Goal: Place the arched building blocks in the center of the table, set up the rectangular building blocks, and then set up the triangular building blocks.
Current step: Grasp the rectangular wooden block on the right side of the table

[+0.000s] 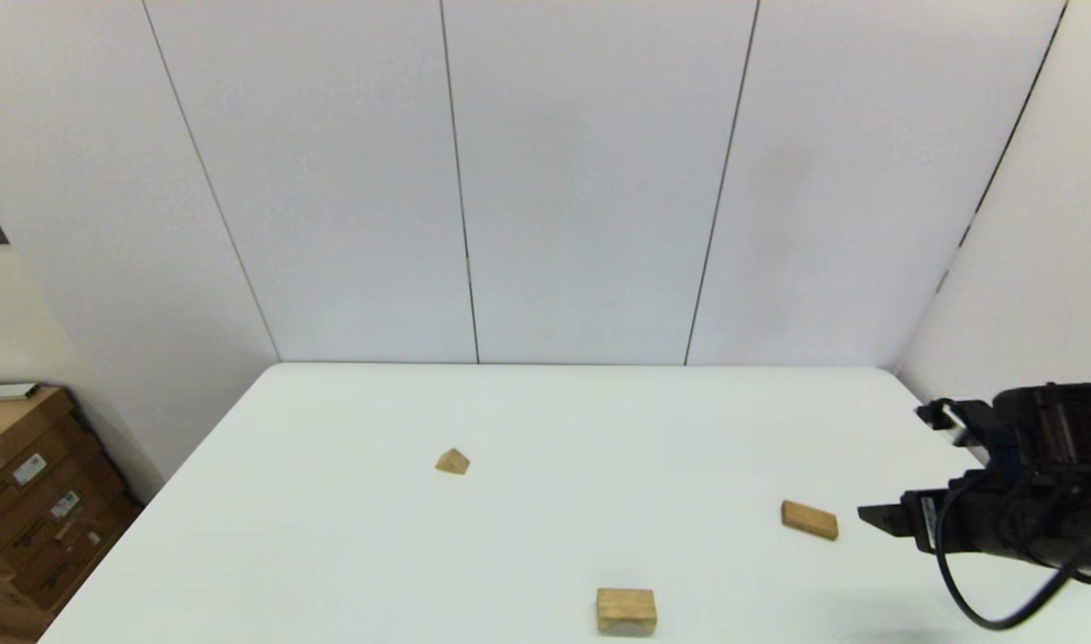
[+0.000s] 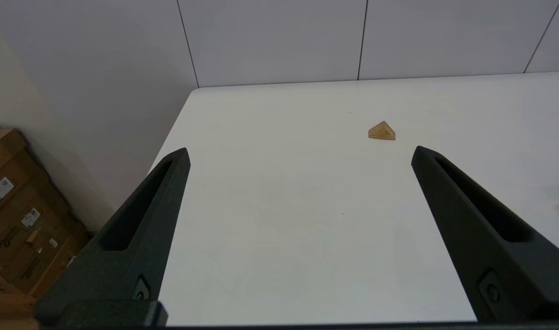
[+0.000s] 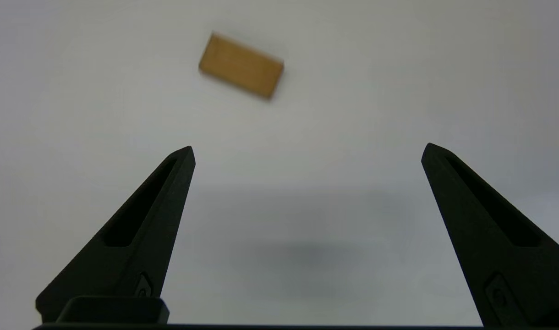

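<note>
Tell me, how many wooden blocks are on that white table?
3. The small triangular block lies left of the middle, the chunky pale arched block at the near edge, and the flat rectangular block to the right, beside the right gripper. None looks hidden.

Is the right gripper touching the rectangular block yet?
Apart. The right wrist view shows the right gripper open, with bare table between its fingertips and the rectangular block. The head view shows the same gap.

Pale grey panelled wall with thin dark vertical seams, meeting a side wall at right. Stacked brown cardboard boxes with white labels at lower left. Even, diffuse lighting.
</note>
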### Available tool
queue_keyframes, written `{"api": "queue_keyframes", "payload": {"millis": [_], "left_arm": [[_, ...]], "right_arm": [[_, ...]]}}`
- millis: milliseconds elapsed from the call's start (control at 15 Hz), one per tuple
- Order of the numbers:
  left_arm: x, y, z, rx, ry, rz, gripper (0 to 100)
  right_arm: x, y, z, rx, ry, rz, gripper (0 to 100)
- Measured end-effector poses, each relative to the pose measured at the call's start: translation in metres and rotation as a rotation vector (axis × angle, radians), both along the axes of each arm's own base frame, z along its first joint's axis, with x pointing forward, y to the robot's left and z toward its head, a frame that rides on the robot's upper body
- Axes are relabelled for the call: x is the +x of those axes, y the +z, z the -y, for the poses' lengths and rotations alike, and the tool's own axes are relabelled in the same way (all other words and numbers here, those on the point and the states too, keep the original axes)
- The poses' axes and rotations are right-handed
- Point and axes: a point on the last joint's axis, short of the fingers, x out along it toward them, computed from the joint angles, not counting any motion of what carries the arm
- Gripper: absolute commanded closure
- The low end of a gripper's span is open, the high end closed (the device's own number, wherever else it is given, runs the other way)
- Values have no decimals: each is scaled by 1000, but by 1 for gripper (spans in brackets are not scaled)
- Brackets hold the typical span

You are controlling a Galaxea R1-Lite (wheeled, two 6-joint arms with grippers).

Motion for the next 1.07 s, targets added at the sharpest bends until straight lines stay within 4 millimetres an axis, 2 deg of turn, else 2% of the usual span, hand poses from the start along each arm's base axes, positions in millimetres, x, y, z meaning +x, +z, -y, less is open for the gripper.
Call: {"api": "queue_keyframes", "payload": {"millis": [200,467,733,1067], "left_arm": [[0,0,0,1,0,0,0],[0,0,0,1,0,0,0],[0,0,0,1,0,-1,0],[0,0,0,3,0,0,0]], "right_arm": [[39,-12,15,19,114,-109,0],[71,-19,29,15,252,-222,0],[81,-17,31,-64,419,-294,0],[81,-10,25,-153,602,-364,0]]}}
